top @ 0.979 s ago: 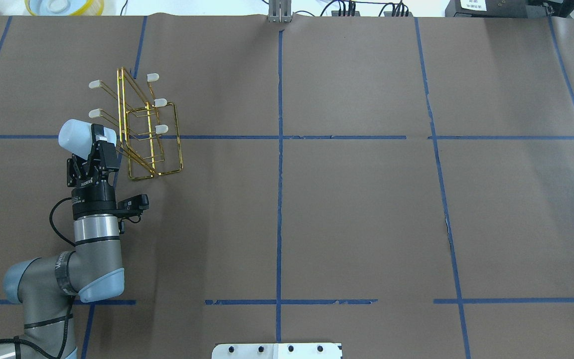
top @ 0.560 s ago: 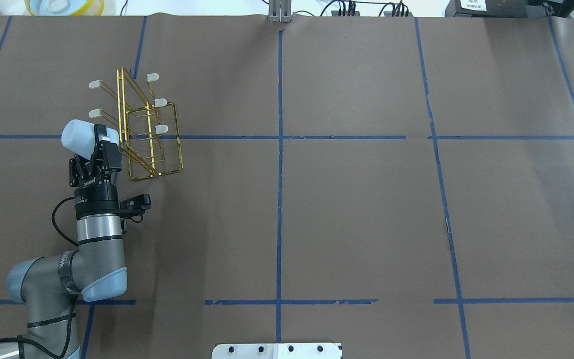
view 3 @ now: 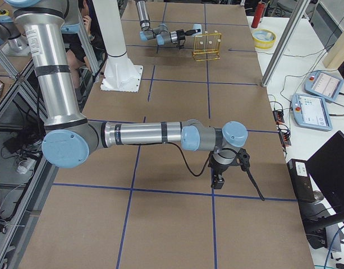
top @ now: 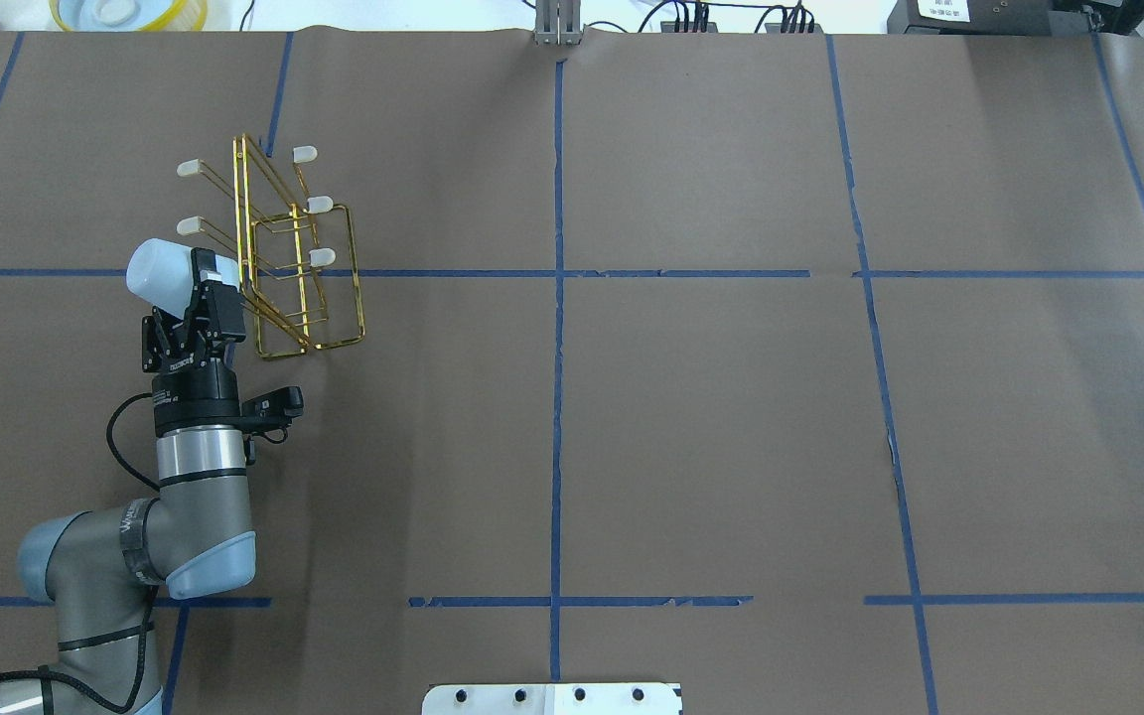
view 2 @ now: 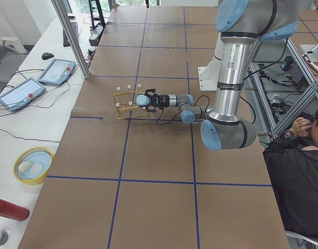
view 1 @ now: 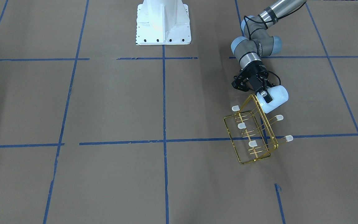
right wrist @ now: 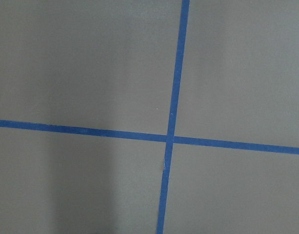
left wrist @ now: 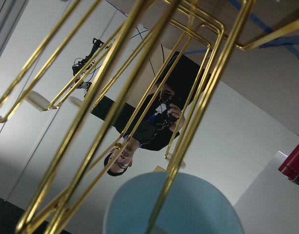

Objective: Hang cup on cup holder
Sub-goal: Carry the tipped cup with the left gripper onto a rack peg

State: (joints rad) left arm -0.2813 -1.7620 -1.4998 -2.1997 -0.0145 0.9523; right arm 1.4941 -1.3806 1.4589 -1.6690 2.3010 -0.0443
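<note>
My left gripper point(top: 197, 281) is shut on the pale blue-white cup point(top: 157, 269) and holds it on its side above the table. The cup's mouth end is against the near left corner of the gold wire cup holder point(top: 306, 268). In the front-facing view the cup point(view 1: 277, 97) sits at the rack's point(view 1: 253, 140) end nearest the robot. The prong on that corner is hidden behind the cup and gripper. In the left wrist view gold wires point(left wrist: 188, 117) cross in front of the cup point(left wrist: 198, 209). My right gripper point(view 3: 219, 178) points down at bare table far off. It is open.
Brown paper with blue tape lines point(top: 557, 397) covers the table. The white robot base point(view 1: 162, 23) stands mid-table at the robot's side. A yellow-rimmed bowl point(top: 125, 12) and a red bottle point(view 2: 8, 209) lie past the table's far left corner. A person point(view 2: 299, 171) sits beside the robot.
My left gripper has shifted slightly right with the cup, closer against the rack. The rack has not moved.
</note>
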